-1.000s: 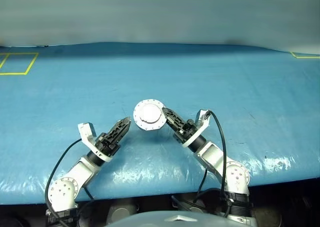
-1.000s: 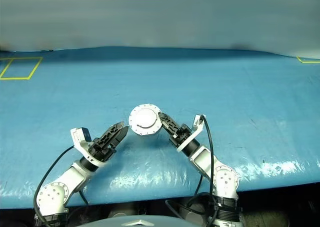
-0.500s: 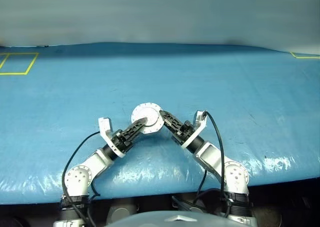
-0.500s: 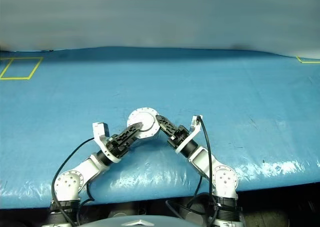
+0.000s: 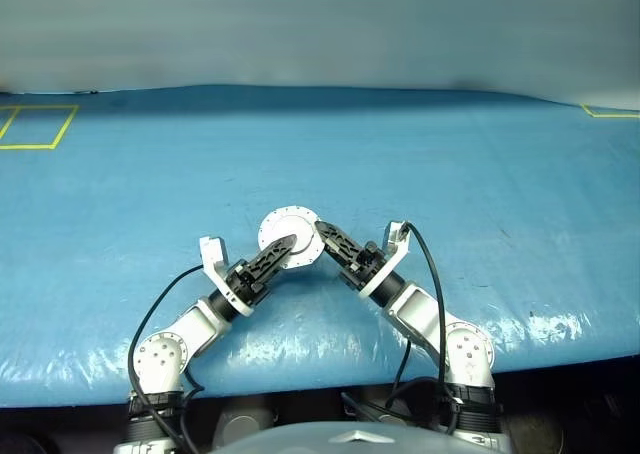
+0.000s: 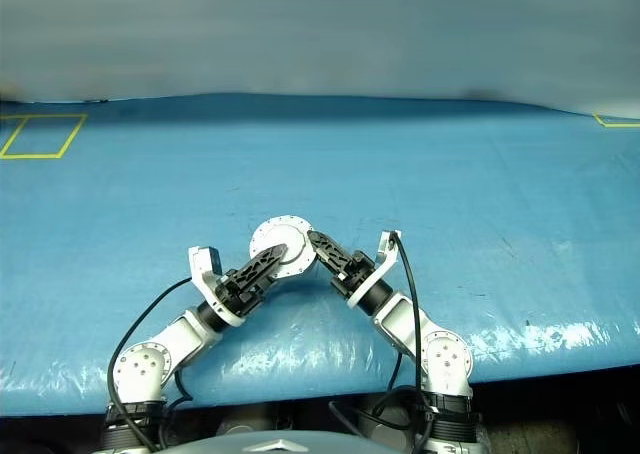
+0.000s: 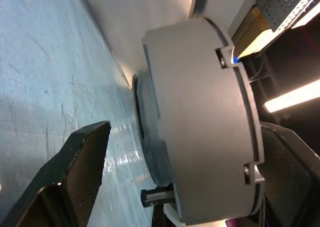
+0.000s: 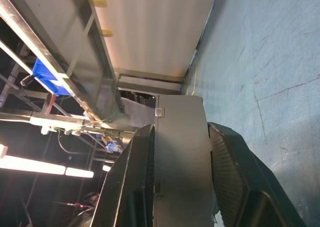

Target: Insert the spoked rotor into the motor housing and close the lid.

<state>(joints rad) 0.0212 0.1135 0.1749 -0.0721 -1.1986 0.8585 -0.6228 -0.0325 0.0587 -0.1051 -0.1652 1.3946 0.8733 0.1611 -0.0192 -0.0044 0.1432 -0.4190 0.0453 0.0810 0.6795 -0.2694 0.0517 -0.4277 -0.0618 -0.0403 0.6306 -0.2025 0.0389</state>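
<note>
Housing (image 5: 290,237) was clamped edge-on by right gripper (image 5: 322,236) from 4 o'clock; left gripper (image 5: 283,248), jaws wide, straddled it from 8 o'clock.

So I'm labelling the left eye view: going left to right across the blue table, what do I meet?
Yellow taped rectangle → left claw → motor housing → right claw → yellow tape corner.

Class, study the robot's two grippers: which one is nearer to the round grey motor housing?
Right. The right gripper is shut on the motor housing, gripping its edge. The left gripper is open, its fingers straddling the housing without closing on it.
</note>
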